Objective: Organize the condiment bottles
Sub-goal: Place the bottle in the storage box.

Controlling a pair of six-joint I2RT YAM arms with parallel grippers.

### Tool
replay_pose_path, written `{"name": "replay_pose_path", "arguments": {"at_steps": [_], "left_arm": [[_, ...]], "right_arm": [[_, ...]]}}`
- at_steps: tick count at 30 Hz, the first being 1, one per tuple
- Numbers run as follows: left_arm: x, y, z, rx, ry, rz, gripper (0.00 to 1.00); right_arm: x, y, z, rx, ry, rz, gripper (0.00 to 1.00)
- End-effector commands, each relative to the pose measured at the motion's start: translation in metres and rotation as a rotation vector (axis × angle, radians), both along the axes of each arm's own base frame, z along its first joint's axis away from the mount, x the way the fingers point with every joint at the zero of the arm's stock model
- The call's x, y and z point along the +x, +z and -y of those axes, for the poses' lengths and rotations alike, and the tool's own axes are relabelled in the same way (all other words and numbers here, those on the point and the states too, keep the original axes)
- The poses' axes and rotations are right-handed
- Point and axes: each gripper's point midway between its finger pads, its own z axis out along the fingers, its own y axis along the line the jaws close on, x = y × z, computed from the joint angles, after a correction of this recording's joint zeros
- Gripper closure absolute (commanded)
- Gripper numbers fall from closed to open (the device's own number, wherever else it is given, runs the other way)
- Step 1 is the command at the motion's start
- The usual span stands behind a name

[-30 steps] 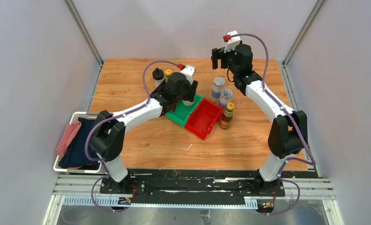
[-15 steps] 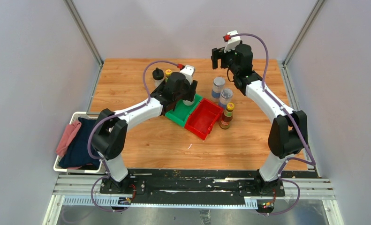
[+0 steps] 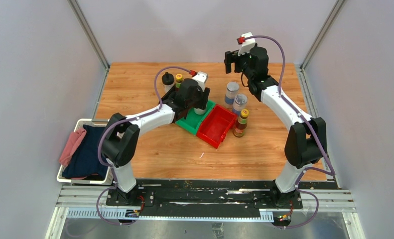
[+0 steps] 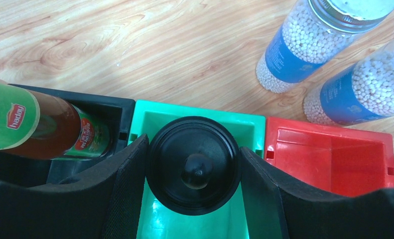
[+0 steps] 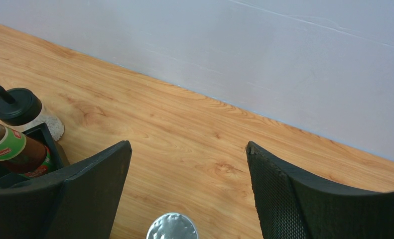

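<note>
- Black-capped bottle (image 4: pixel 194 172) is pinched between the pads of the left gripper (image 4: pixel 192 149), lowered into the green bin (image 4: pixel 199 109) right beneath it.
- That gripper has only nudged slightly this last second, so I'd guess placement's nearly done, release next.
- Right gripper (image 5: pixel 189 149) hangs spread, empty.

Wooden table (image 3: pixel 175 154), black bin (image 4: pixel 107 105), green bin (image 3: pixel 190 123) and red bin (image 3: pixel 217 124) side by side, white basket (image 3: pixel 78 123) at the left edge, pink cloth (image 3: pixel 71 147) and navy cloth (image 3: pixel 85 157) inside.
</note>
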Motion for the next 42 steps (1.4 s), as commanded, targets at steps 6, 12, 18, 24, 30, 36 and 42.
{"name": "replay_pose_path", "arguments": {"at_steps": [6,12,18,24,30,36,42], "left_arm": [[0.012,0.006,0.003,-0.035,0.003,0.052,1.00],[0.013,0.002,0.003,-0.032,0.004,0.051,1.00],[0.013,-0.004,0.002,-0.031,0.004,0.044,1.00],[0.015,-0.008,0.001,-0.032,0.005,0.039,1.00],[0.016,-0.011,0.002,-0.036,0.005,0.035,1.00],[0.018,-0.014,0.003,-0.041,0.002,0.035,1.00],[0.019,-0.016,0.004,-0.045,0.000,0.030,1.00]], "right_arm": [[0.006,-0.008,0.008,0.012,-0.009,-0.010,0.11],[0.006,-0.011,0.008,0.010,-0.009,-0.016,0.11],[0.007,-0.012,0.007,0.010,-0.009,-0.017,0.11],[0.007,-0.014,0.007,0.009,-0.007,-0.020,0.11],[0.007,-0.015,0.006,0.008,-0.004,-0.023,0.11],[0.008,-0.018,0.007,0.007,-0.005,-0.026,0.11],[0.008,-0.018,0.006,0.004,-0.003,-0.027,0.11]]}}
